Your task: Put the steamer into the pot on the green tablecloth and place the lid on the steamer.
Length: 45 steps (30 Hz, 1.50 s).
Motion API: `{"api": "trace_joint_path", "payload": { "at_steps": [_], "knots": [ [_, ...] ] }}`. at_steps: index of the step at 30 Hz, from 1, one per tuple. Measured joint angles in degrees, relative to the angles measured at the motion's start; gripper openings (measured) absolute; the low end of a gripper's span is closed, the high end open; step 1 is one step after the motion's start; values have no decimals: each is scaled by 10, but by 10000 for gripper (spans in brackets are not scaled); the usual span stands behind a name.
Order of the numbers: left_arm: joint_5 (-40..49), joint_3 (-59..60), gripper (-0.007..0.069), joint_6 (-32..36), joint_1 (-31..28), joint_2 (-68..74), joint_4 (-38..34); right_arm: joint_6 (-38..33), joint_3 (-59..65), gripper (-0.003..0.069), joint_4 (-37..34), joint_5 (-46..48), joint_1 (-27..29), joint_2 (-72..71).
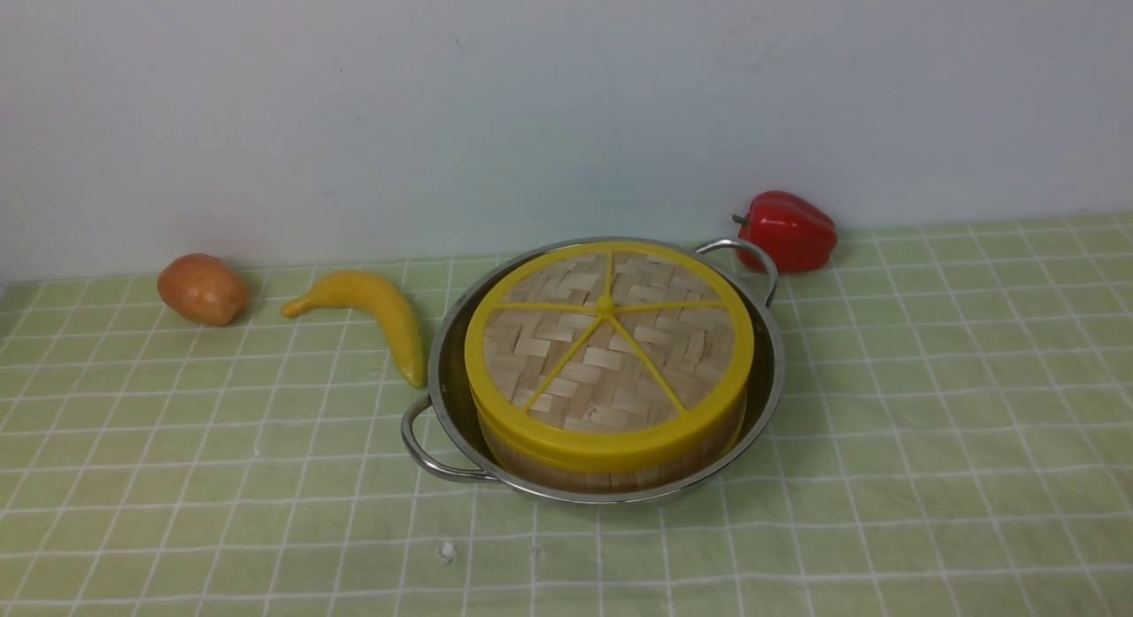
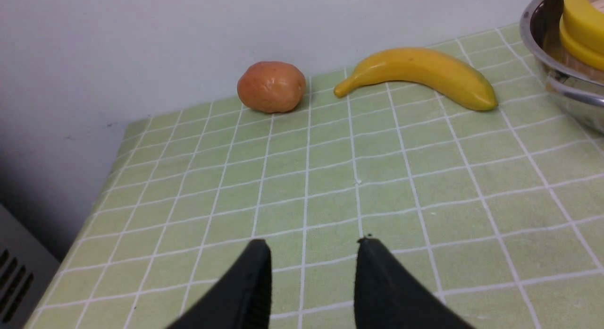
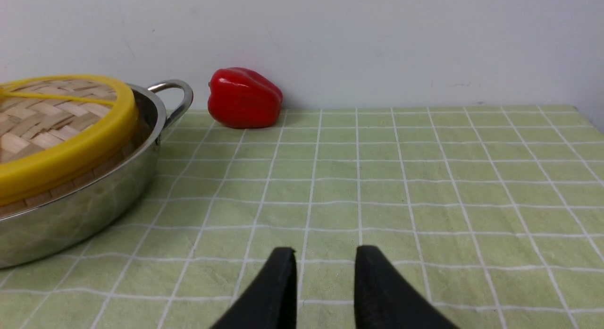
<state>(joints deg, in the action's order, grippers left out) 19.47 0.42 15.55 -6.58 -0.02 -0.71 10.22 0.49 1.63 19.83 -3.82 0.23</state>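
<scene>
Your left gripper (image 2: pixel 314 246) and right gripper (image 3: pixel 325 253): jaws parted, empty, over bare cloth (image 1: pixel 929 404) either side of the pot (image 1: pixel 447 369). Steamer (image 1: pixel 611 466) sits in pot, lid (image 1: pixel 609 351) on top. Bamboo likely light, stiff; take by rims, steel likely slippery.

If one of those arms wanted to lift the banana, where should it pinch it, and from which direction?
Probably across the thick middle of the banana, coming straight down from above. It lies flat on the green tablecloth with open cloth on both long sides there, while its near tip sits close to the pot. The open left gripper is on that side.
</scene>
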Motion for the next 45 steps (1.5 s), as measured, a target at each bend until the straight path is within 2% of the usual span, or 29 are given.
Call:
{"api": "trace_joint_path", "payload": {
  "at_steps": [15,45],
  "knots": [
    [0,0,243,0,0,0,0,0,0,239,0,0,0,0],
    [0,0,243,0,0,0,0,1,0,240,0,0,0,0]
  ]
}}
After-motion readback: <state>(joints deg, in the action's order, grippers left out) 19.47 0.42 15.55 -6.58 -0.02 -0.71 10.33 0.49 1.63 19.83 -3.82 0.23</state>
